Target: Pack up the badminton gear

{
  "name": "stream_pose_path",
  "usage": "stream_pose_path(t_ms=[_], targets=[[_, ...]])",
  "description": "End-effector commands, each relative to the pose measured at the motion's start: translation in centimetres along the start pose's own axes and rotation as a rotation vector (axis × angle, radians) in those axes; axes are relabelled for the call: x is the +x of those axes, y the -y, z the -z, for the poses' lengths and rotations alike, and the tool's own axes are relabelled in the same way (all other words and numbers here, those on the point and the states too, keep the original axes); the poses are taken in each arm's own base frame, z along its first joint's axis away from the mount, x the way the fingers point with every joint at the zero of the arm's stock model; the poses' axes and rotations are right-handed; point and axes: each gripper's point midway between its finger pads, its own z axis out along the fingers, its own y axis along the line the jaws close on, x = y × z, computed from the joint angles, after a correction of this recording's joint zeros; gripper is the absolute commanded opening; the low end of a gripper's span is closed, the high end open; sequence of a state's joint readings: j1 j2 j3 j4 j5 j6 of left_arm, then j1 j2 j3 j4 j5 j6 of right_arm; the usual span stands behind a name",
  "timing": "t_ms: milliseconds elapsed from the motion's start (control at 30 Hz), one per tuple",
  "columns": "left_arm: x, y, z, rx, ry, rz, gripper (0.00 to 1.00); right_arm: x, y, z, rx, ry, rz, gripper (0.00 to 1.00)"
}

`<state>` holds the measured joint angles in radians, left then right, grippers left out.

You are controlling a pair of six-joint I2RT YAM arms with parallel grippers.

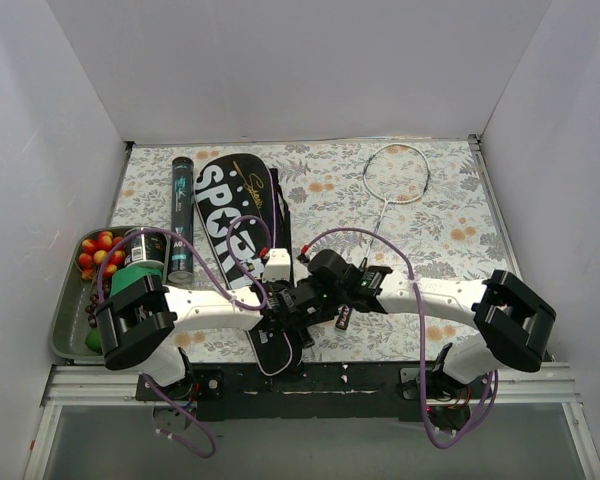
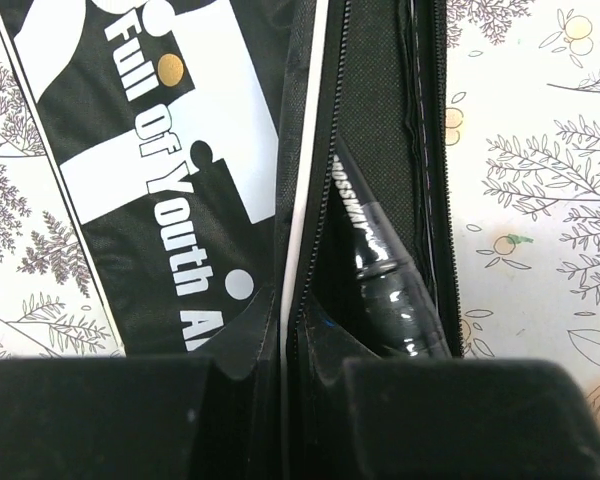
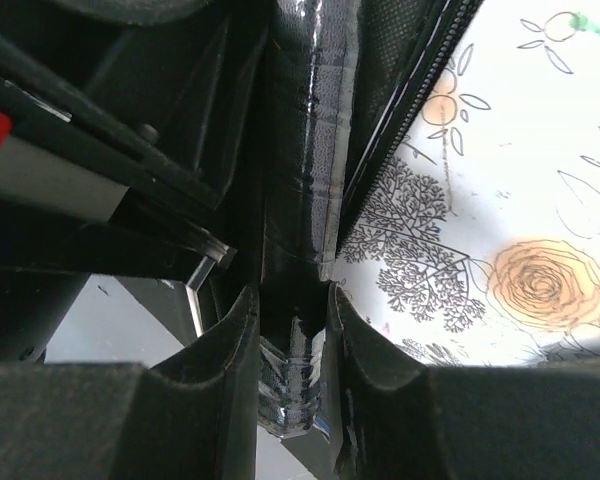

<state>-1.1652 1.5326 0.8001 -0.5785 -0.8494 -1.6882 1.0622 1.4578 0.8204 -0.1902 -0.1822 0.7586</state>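
Note:
The long black racket bag [image 1: 232,215], lettered "SPORT", lies left of centre, its narrow end toward the arms. In the left wrist view the bag [image 2: 160,150] is unzipped, with a glossy black racket handle [image 2: 380,275] inside the opening. My left gripper [image 2: 282,345] is shut on the bag's zipper edge; in the top view it [image 1: 280,335] sits at the bag's near end. My right gripper [image 3: 292,310] is shut on the plastic-wrapped racket handle [image 3: 305,150], close beside the left one [image 1: 313,303]. A second silver-framed racket [image 1: 395,178] lies at the back right. The dark shuttle tube [image 1: 182,215] lies left of the bag. No shuttlecocks show.
A grey tray [image 1: 65,325] with red fruit and a green can sits at the left edge, next to the left arm's elbow. White walls close in the floral tablecloth [image 1: 460,230] on three sides. Purple cables loop over both arms.

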Motion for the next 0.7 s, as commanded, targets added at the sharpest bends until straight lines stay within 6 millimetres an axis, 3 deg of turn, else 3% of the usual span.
stream_pose_path(t_ms=[0,367,667], targets=[[-1.8,1.7,1.2,0.056,0.042,0.097,0.00,-2.4,-6.3,-0.2,-0.246,0.103,0.086,0.13],[-2.9,1.8,2.7,0.113,0.050,0.163,0.00,0.3,-9.6,-2.9,-0.395,0.060,0.117,0.12],[-3.3,1.0,3.9,0.173,0.063,0.214,0.00,-0.2,-10.1,-2.1,-0.402,0.091,0.144,0.12]])
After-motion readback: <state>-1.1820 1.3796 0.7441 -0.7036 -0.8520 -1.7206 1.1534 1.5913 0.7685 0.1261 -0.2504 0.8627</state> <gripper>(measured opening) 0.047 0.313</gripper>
